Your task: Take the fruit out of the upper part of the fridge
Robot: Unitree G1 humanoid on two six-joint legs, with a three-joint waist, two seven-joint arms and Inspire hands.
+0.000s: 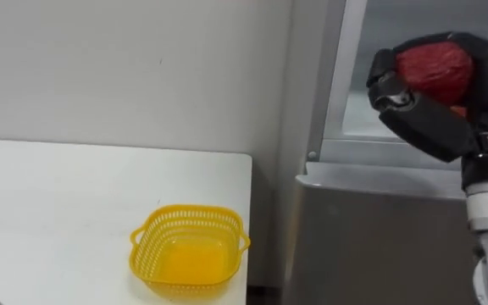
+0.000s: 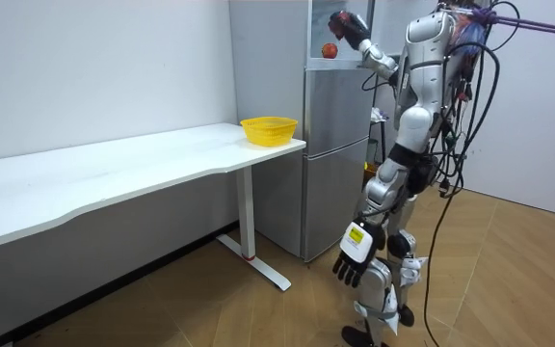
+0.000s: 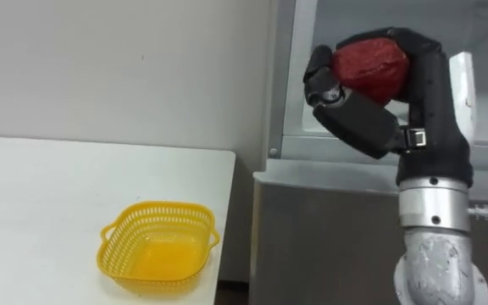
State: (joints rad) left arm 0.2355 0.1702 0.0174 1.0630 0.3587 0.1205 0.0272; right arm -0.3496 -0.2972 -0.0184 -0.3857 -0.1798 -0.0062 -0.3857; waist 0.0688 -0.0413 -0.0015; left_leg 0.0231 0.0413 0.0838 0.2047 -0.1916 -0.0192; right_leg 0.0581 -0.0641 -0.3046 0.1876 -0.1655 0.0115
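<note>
My right hand (image 3: 426, 110), fingers curled firmly round a red fruit (image 3: 369, 68), holds it high at the upper fridge (image 3: 285, 76) opening, probably bound for the yellow basket (image 3: 155, 208); my left hand (image 2: 355, 253) hangs relaxed.

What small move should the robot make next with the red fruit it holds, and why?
Probably draw the right hand back and leftward, away from the fridge, toward the yellow basket on the table: its fingers are curled round the red fruit, raised at the open upper compartment, and the basket sits lower left.
</note>
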